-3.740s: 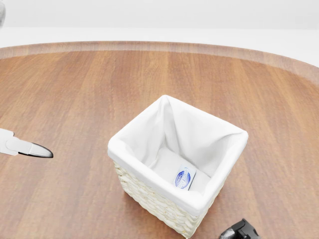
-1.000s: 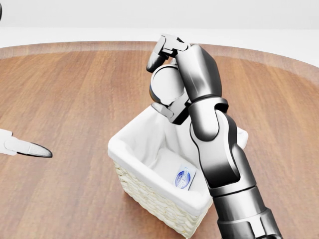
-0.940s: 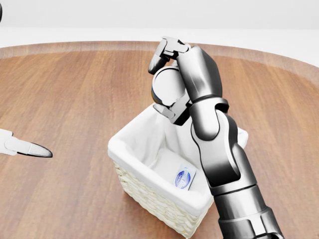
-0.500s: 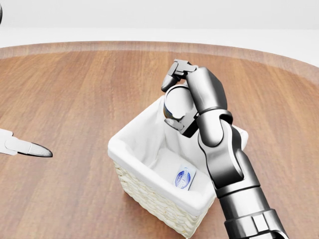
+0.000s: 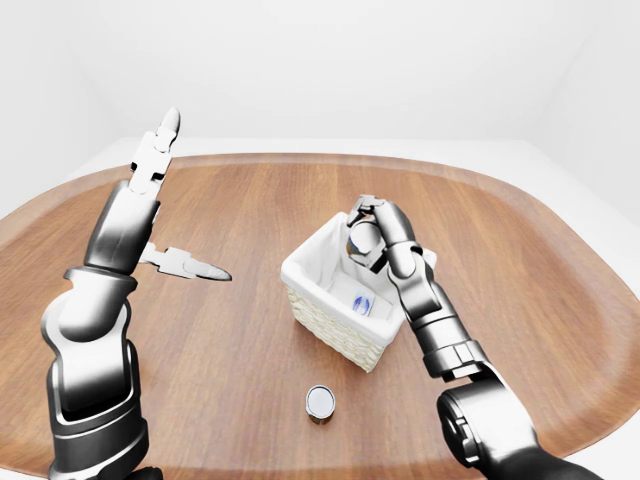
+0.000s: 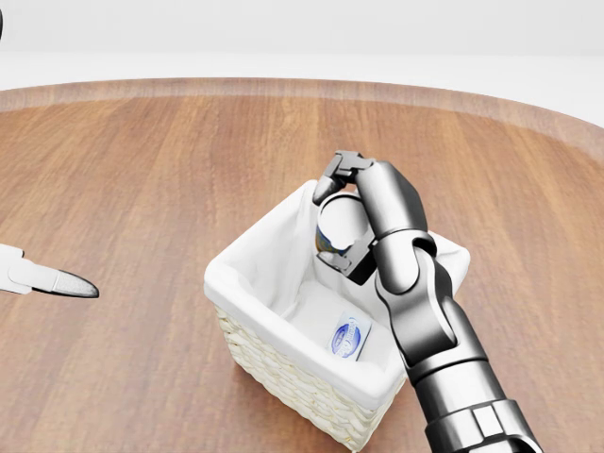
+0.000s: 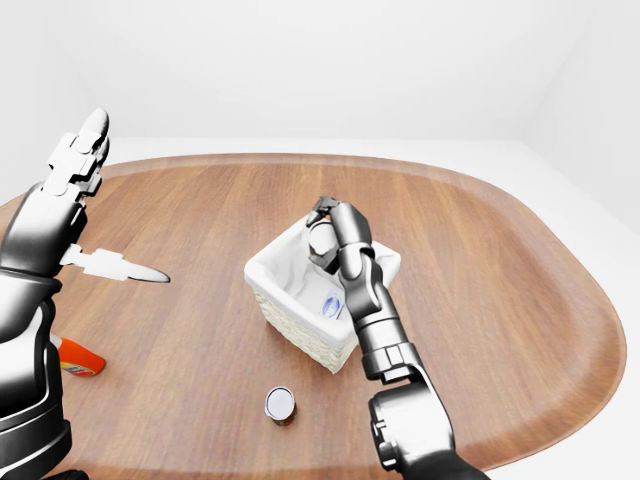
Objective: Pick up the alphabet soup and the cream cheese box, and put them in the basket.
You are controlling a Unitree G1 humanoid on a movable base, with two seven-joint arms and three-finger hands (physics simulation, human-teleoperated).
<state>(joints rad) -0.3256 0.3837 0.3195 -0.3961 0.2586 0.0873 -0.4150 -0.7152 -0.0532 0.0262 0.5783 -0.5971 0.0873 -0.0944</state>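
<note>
My right hand (image 6: 332, 217) is shut on the alphabet soup can (image 6: 343, 232). It holds the can tilted, just inside the top of the white-lined wicker basket (image 6: 283, 373), by the rim farthest up the head view. The cream cheese box (image 6: 348, 338), white with a blue oval label, lies on the basket's floor. My left hand (image 5: 190, 200) is raised over the table at the left of the left-eye view, open with its fingers spread and nothing in it.
A second small can (image 5: 319, 403) stands on the wooden table (image 6: 142, 170) below the basket in the left-eye view. An orange-red bottle (image 7: 77, 358) lies at the far left of the right-eye view, beside my left arm.
My right arm came up from the bottom of the head view with the can. It then lowered the can from above the basket's upper rim into its opening. The left hand stayed put.
</note>
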